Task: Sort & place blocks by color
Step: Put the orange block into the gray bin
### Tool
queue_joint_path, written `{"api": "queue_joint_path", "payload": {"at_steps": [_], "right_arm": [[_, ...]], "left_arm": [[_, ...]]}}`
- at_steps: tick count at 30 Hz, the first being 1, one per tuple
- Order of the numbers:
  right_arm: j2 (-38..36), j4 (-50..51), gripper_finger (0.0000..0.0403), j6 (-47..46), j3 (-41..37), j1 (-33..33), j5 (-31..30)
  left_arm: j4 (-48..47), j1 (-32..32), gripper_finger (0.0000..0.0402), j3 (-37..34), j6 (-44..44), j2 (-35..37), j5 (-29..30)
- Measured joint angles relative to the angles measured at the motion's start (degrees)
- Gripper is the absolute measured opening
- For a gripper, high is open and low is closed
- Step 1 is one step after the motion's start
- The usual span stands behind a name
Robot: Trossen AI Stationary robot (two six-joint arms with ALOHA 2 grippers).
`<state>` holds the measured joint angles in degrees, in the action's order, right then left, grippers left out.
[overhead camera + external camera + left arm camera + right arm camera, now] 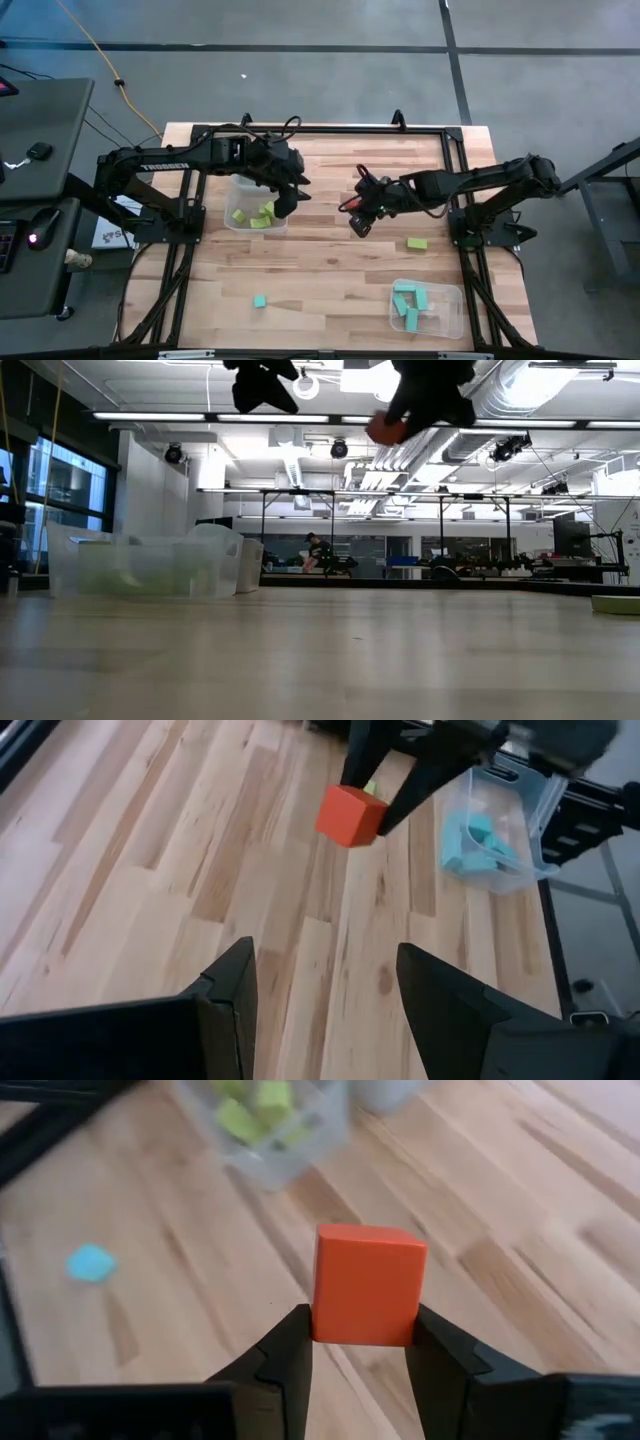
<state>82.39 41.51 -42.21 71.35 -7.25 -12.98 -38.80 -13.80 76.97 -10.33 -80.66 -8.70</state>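
Observation:
My right gripper (358, 222) is shut on a red cube (368, 1285) above the middle of the table; the cube also shows in the left wrist view (350, 815). My left gripper (286, 207) is open and empty above the table, just to the right of the clear tub (240, 228) that holds several lime green blocks (262, 217). A lime green block (417, 243) lies on the table to the right of my right gripper. A teal block (259, 301) lies near the front. Several teal blocks (408, 303) lie in a second clear tub (452, 310) at the front right. My right gripper pinches the red cube by two opposite sides (322, 1315) between its two fingers, at their free ends. The fingers slant down from the table's right side. The cube is lifted clear of the table and is held tilted.
Bare wood lies between the two tubs and along the table's near edge. A dark frame runs round the table's far and side edges (320, 130).

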Motion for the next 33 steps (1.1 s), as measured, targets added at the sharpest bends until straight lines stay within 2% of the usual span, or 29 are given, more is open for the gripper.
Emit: {"api": "queue_joint_path", "payload": {"at_steps": [5,12,33], "right_arm": [[0.0,-4.47,0.0112,6.76,2.05,0.15,2.59],[-0.02,-11.52,0.0112,12.68,3.0,0.15,5.18],[-0.02,-16.59,0.0112,15.26,3.03,0.54,6.16]], "left_arm": [[1.5,0.04,0.0168,0.0,0.5,0.0,-0.19],[4.9,0.93,0.0168,0.0,3.06,0.0,-3.43],[9.62,4.28,0.0168,0.0,2.26,0.0,-3.32]]}}
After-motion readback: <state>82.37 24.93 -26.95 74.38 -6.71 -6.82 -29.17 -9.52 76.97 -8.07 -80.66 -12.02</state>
